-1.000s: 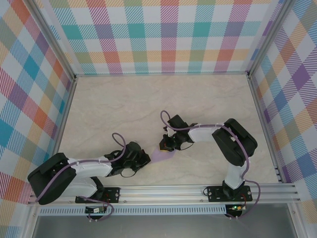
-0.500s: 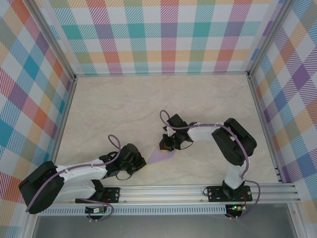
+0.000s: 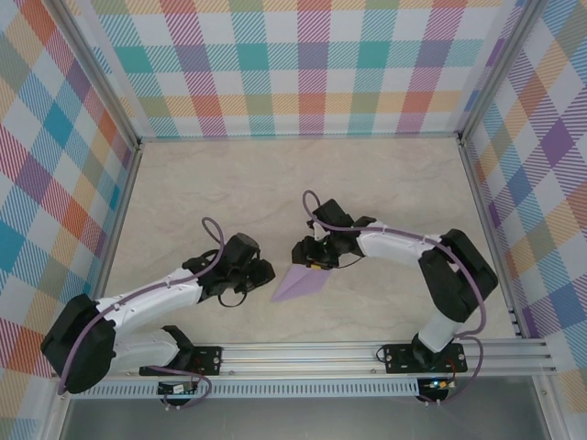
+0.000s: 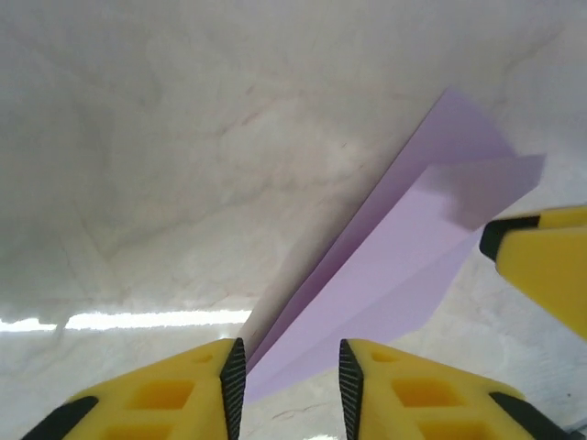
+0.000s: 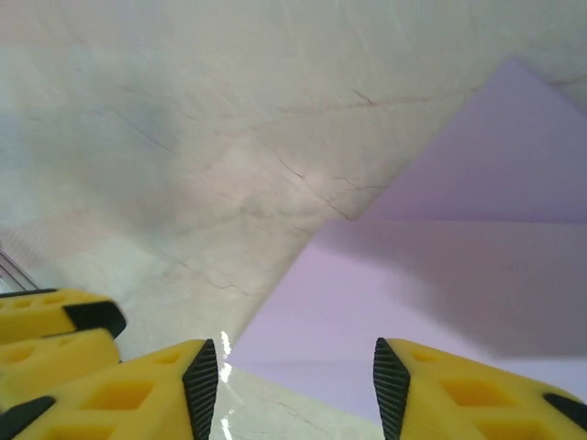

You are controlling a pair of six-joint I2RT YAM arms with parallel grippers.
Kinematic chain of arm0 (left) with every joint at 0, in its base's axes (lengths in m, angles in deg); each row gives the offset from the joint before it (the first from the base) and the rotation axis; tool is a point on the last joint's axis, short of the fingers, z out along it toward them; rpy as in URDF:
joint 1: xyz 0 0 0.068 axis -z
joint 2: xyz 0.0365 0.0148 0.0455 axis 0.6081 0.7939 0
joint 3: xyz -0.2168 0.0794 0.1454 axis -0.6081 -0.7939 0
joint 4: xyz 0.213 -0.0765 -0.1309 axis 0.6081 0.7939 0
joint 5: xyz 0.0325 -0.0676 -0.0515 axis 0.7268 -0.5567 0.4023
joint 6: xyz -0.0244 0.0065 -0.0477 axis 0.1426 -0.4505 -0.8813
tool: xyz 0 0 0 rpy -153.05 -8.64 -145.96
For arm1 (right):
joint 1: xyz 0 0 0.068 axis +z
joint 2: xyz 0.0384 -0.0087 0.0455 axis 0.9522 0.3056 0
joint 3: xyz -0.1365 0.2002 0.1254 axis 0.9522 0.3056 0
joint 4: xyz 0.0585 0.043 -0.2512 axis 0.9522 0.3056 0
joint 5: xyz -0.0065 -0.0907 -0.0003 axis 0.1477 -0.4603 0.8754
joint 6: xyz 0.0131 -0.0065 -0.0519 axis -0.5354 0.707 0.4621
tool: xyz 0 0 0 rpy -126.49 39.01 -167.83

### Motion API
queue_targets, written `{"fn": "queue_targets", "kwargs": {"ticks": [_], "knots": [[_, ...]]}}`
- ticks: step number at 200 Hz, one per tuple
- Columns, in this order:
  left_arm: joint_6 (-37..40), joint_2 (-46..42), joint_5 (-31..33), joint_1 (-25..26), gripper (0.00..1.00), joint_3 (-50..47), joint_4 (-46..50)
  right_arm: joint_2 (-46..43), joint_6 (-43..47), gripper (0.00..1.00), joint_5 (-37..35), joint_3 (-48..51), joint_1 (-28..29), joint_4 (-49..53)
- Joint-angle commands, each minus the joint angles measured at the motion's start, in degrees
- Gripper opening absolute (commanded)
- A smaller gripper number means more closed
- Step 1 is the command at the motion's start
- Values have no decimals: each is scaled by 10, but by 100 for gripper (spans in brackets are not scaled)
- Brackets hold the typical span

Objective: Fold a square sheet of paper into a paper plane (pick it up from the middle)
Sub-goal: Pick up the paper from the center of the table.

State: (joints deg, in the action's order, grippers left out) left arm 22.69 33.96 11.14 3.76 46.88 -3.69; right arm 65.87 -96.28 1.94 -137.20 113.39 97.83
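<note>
The square sheet of paper lies on the table as a lilac paper plane (image 3: 298, 282), a narrow dart with its nose toward the lower left. My left gripper (image 3: 264, 272) stands open just left of the nose, and in the left wrist view the nose (image 4: 404, 266) reaches between my fingers (image 4: 286, 367) without touching the pads. My right gripper (image 3: 305, 255) hovers open over the wide tail end. In the right wrist view the folded paper (image 5: 440, 275) lies flat below the spread jaws (image 5: 295, 367).
The pale marble tabletop (image 3: 220, 192) is bounded by checkered walls (image 3: 312, 64) at the back and both sides. An aluminium rail (image 3: 321, 353) runs along the near edge. The right gripper's yellow finger (image 4: 541, 266) shows beside the plane's tail.
Both grippers went from shut to open and let go of the paper. The left arm swung away from the near rail. The plane now lies mostly uncovered on the table.
</note>
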Motion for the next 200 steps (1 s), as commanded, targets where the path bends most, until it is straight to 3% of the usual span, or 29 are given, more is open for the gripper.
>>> {"fn": "queue_targets", "kwargs": {"ticks": [1,22,50,93,200], "knots": [[54,18,9,-24,45,31,30,-33,-59,60,-73,3,-4,60],[81,41,13,-35,60,58,23,-49,-105,66,-107,19,-6,74],[104,72,17,-44,72,82,12,-53,-159,68,-130,38,-7,60],[96,95,21,-58,95,85,12,-12,-189,67,-99,35,-7,23],[90,110,-5,-78,100,82,19,23,-200,52,3,88,-6,-197]]}}
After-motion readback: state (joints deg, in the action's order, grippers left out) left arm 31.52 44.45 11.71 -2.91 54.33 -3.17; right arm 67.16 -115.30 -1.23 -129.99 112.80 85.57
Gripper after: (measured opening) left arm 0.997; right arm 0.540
